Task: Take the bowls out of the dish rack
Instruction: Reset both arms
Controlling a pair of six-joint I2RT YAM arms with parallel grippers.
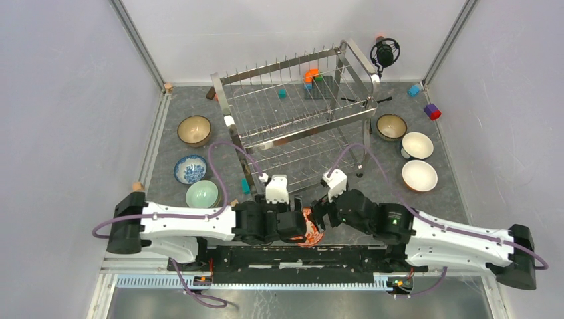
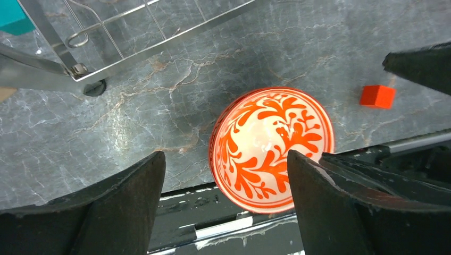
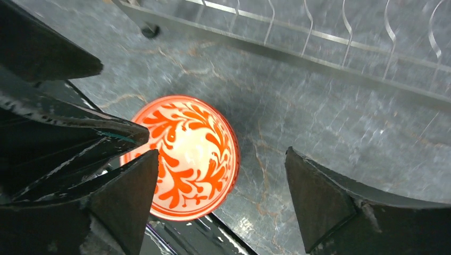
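A red-and-white floral bowl [image 2: 271, 149] lies upright at the table's near edge, its near rim over the black base rail. My left gripper [image 2: 224, 156] hangs open above it, and the bowl shows past its right finger. My right gripper [image 3: 222, 153] is open too, with the same bowl [image 3: 183, 156] by its left finger. Neither gripper holds anything. From above, the bowl [image 1: 310, 231] is mostly hidden between the two wrists. The steel dish rack [image 1: 299, 106] stands behind. Left of it sit a brown bowl [image 1: 194, 130], a blue-and-white bowl [image 1: 190, 169] and a pale green bowl [image 1: 202, 195].
Right of the rack are another brown bowl [image 1: 391, 126] and two white bowls [image 1: 417, 145] [image 1: 420, 175]. A red block [image 2: 377, 96] lies beside the floral bowl. A black microphone [image 1: 385, 52] stands at the back right, with coloured blocks [image 1: 432, 111] nearby.
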